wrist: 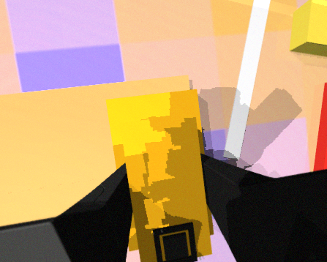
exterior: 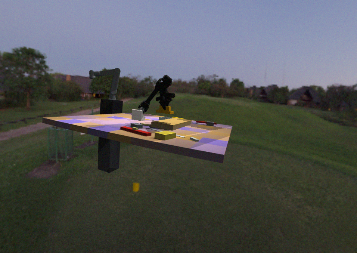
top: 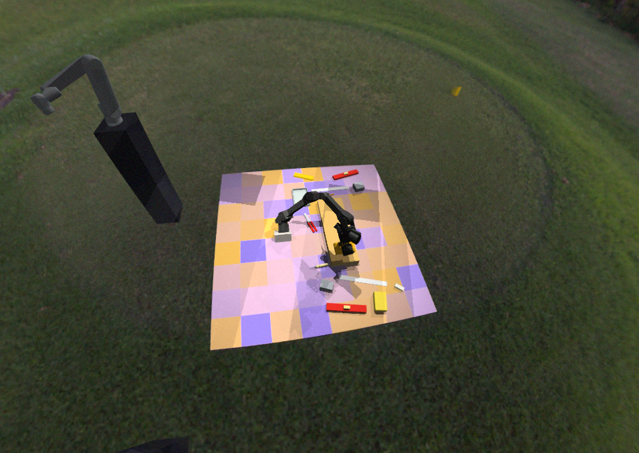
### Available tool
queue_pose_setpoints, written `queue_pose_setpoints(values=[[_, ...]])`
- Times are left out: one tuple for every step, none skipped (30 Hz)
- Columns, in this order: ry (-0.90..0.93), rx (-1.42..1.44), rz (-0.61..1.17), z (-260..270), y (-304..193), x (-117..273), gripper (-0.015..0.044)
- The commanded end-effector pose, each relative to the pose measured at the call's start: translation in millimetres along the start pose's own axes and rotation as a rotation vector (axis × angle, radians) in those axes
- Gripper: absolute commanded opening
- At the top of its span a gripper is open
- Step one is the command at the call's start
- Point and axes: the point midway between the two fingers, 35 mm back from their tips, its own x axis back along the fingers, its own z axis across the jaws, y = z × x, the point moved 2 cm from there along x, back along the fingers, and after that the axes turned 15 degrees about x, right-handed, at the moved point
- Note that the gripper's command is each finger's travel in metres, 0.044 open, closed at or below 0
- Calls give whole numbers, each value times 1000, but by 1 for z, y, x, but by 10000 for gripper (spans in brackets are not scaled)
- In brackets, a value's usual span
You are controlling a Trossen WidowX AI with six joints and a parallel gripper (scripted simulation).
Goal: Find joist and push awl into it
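My gripper [top: 347, 249] [exterior: 165, 107] [wrist: 161, 160] is shut on the yellow stud finder [exterior: 164, 111] [wrist: 183, 154], which has a black square at one end in the wrist view. It holds the stud finder in the air above the end of the floor panel [top: 329, 225] [exterior: 173, 123] [wrist: 44, 146]. The panel is a long tan slab; no joist shows. The awl [top: 321, 265] lies on the table beside the panel's near end, with its pale handle showing; it is not visible in the wrist view. The shallow tray [top: 299, 195] [exterior: 165, 118] is beyond the panel's far end, partly behind the arm in the top view.
Near the panel's near end lie a white strip [top: 366, 282] [wrist: 246, 73], a grey block [top: 326, 286], a yellow block [top: 379, 301] [wrist: 301, 27] and a red level [top: 335, 308]. Red-handled pliers [top: 313, 225] lie between arm base and panel. Another red level [top: 338, 176] lies at the far edge.
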Motion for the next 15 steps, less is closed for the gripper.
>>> queue_pose_setpoints(values=[[3, 2, -5, 0, 0, -6, 0], [3, 2, -5, 0, 0, -7, 0], [3, 2, -5, 0, 0, -8, 0], [3, 2, -5, 0, -1, -9, 0], [3, 2, -5, 0, -1, -11, 0], [3, 2, -5, 0, -1, -12, 0], [3, 2, -5, 0, -2, -13, 0], [3, 2, -5, 0, -2, -14, 0], [3, 2, -5, 0, -2, -16, 0], [3, 2, -5, 1, -2, -17, 0], [3, 2, -5, 1, -3, -18, 0], [3, 2, -5, 1, -3, -20, 0], [3, 2, -5, 1, -3, -21, 0], [3, 2, -6, 1, -4, -22, 0], [3, 2, -6, 1, -4, -23, 0]])
